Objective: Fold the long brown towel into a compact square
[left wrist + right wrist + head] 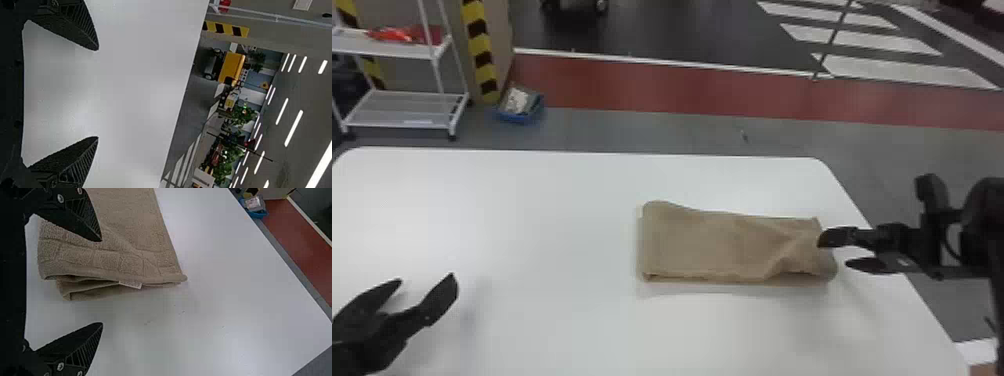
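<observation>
With right gripper, spread wide and empty, straddle every layer at right end of folded brown towel on white table; pinch squarely, fold leftward; keep left gripper, also open, empty, clear.

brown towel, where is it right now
In the head view the brown towel lies folded on the right half of the white table, its right end beside the open right gripper.
</observation>
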